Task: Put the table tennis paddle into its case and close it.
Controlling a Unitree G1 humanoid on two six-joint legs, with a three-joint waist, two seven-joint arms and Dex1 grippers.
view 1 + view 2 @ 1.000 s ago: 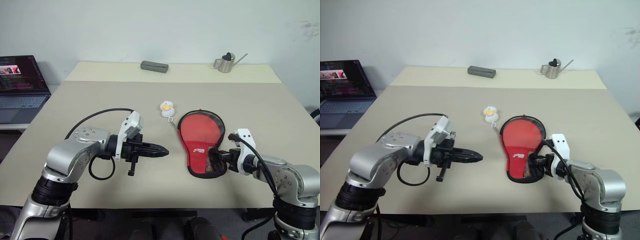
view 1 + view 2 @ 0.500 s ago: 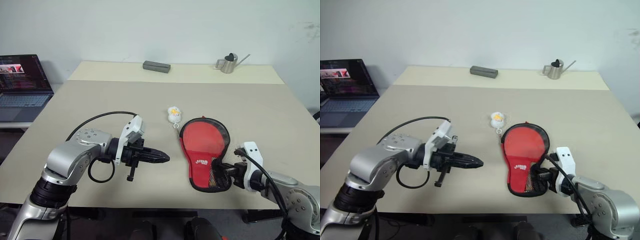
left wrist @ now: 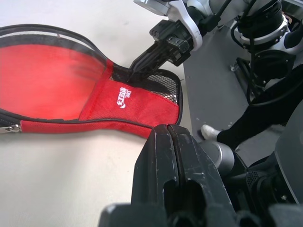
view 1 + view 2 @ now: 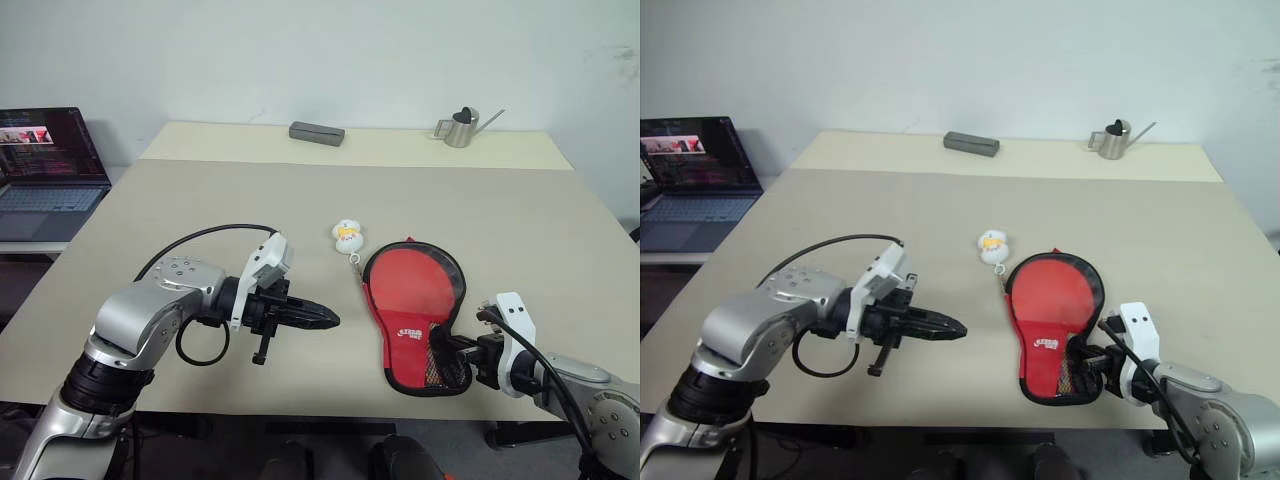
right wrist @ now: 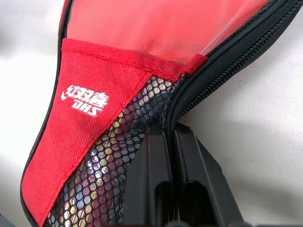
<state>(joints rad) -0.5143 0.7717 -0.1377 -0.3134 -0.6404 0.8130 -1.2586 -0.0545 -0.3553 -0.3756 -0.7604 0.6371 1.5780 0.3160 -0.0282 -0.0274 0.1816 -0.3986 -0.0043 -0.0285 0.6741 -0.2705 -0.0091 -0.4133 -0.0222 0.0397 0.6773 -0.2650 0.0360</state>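
Two head cameras look forward and down across the table (image 4: 300,200) from its near edge, sharing nearly the same scene. The left wrist camera looks along its fingers toward the case (image 3: 71,85); the right wrist camera sits close against the case's mesh end.

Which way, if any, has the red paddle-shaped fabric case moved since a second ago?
Yes: the case slid toward the near table edge, away from the grey rectangular block.

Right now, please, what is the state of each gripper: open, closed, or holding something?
Left gripper: closed, holding nothing, above the table.
Right gripper: closed on the mesh edge of the case, at its narrow end.
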